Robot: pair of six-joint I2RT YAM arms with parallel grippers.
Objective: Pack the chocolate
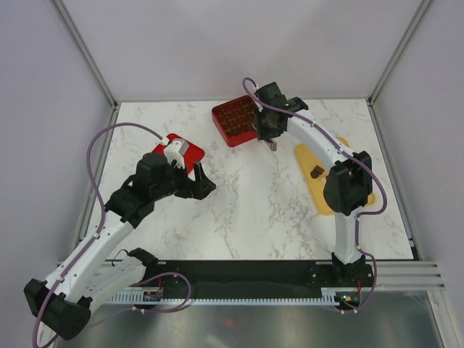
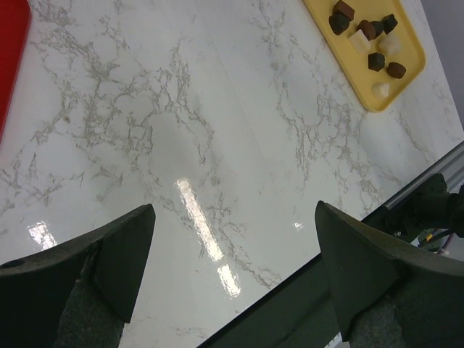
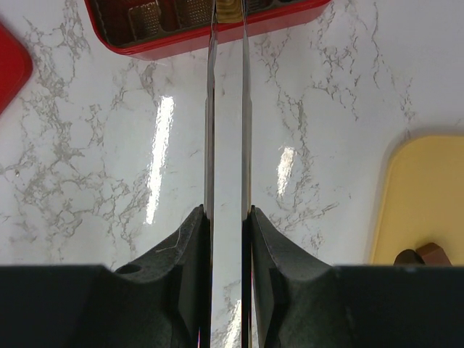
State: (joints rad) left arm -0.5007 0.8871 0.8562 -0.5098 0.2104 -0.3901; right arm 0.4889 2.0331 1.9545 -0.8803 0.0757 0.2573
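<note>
The chocolate (image 2: pixel 368 30) lies as several small dark and pale pieces on the flat yellow tray (image 2: pixel 355 71), where the top view shows two dark pieces (image 1: pixel 316 172). My right gripper (image 1: pixel 272 143) hangs at the red gridded box's (image 1: pixel 235 119) near right edge. In the right wrist view its jaws (image 3: pixel 228 214) carry two long thin blades, nearly closed. A small brown chocolate piece (image 3: pixel 228 7) sits between the blade tips over the box wall (image 3: pixel 145 47). My left gripper (image 1: pixel 205 181) stands wide open over bare marble (image 2: pixel 232 254), holding nothing.
A flat red lid (image 1: pixel 190 152) lies under my left arm, and its corner (image 3: pixel 11 72) shows in the right wrist view. The yellow tray (image 3: pixel 424 188) lies right of the blades. White walls and metal posts bound the table. A black rail (image 1: pixel 254 279) runs along the near edge.
</note>
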